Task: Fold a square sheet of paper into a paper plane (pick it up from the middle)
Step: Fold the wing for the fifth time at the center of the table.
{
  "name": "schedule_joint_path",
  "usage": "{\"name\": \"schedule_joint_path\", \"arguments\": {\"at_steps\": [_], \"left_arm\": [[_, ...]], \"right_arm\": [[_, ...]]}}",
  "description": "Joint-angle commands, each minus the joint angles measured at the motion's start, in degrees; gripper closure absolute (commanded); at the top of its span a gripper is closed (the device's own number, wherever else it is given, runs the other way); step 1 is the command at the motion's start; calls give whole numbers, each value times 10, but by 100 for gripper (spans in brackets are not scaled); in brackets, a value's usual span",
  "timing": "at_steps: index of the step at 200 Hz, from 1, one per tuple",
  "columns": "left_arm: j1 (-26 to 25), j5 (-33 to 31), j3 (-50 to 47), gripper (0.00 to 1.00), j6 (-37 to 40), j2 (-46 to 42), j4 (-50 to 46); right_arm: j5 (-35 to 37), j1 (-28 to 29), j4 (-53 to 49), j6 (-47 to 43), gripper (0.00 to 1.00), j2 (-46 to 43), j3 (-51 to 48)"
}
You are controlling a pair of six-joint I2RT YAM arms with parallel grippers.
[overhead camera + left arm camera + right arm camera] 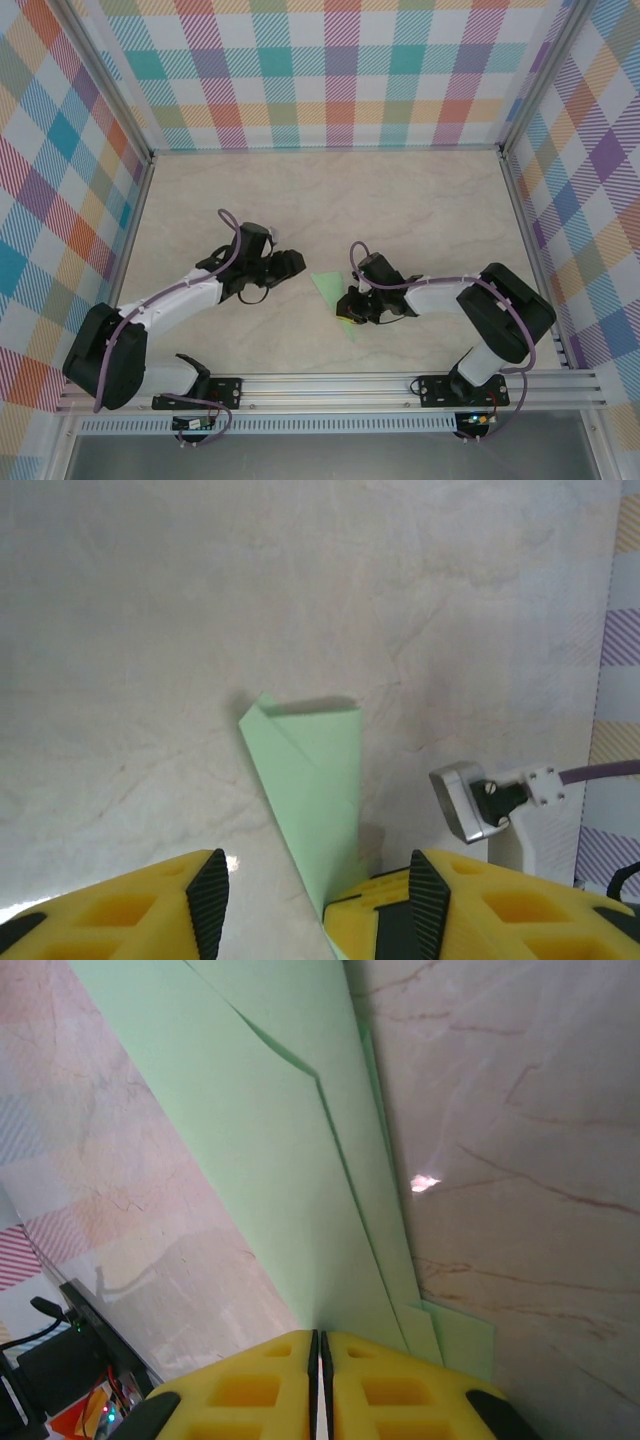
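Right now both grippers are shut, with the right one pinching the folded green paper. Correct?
Not quite. The left gripper is open: the left wrist view shows its fingers standing apart. The right gripper is shut, pinching the folded green paper.
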Motion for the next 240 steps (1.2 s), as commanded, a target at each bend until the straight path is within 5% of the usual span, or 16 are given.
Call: {"name": "schedule_joint_path", "arguments": {"at_steps": [1,85,168,240], "left_arm": [[-27,-48,-18,44,-58,-27,-17],[-118,-85,44,46,-87,92,5],[-120,-47,70,50,-105,197,90],[-121,-52,71,52,-115,202,103]], "right_arm": [[58,19,-29,43,87,27,4],[87,40,-5,76,86,18,-19],[93,42,8,78,85,3,-33],[95,41,8,73,84,6,-37]]}}
